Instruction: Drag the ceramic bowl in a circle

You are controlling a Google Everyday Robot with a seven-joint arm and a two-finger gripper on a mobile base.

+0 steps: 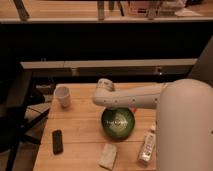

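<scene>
The ceramic bowl [118, 124] is round, glossy and dark green with pale rings inside. It sits on the wooden table [82, 125], right of centre. My white arm reaches in from the right, and its gripper [113, 108] hangs down at the bowl's far rim. The arm hides the place where the gripper meets the bowl.
A small white cup [62, 96] stands at the table's far left. A black flat device [58, 141] lies at the front left. A pale packet [107, 156] lies near the front edge, and a light bottle [146, 148] lies to the bowl's right. Dark chairs stand left of the table.
</scene>
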